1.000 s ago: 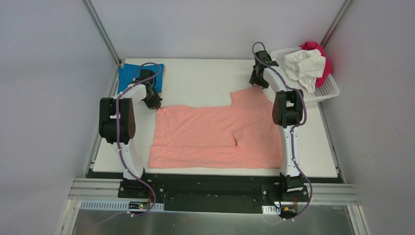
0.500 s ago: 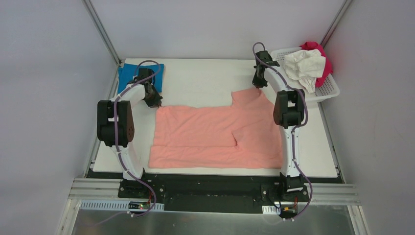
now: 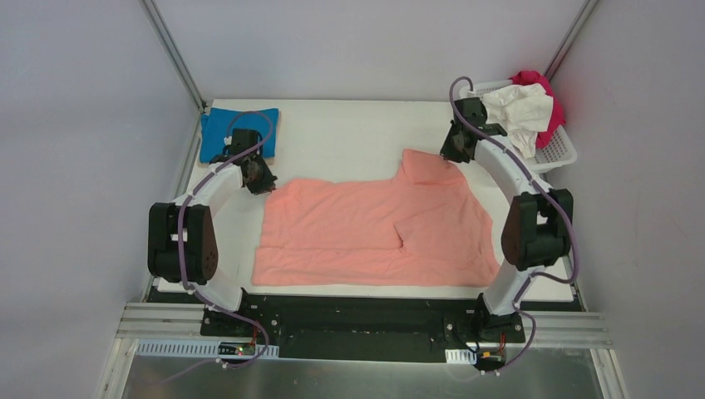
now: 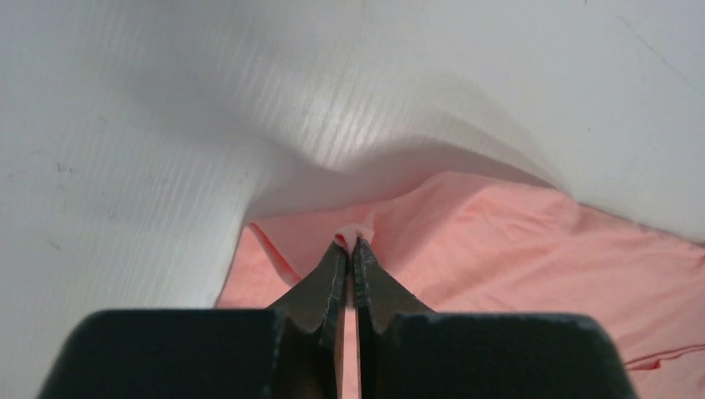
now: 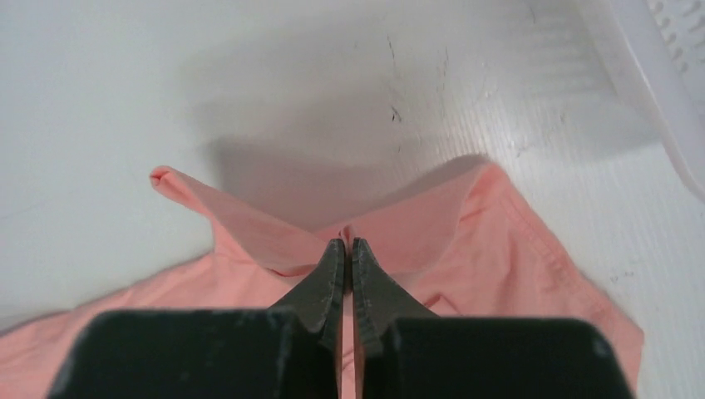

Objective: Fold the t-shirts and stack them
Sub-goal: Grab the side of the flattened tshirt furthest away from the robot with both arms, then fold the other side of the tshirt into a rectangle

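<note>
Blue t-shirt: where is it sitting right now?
In the top view, the blue t-shirt lies at the far-left corner of the table, just beyond the left gripper, which pinches the salmon-pink shirt.

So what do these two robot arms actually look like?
The left arm and right arm match: slim, curved white links joined by chunky black joint housings. A thin lilac cable loops loosely along each. The jaws are two dark grey blades tapering to narrow tips, set in a blocky black body. No markings show.
</note>
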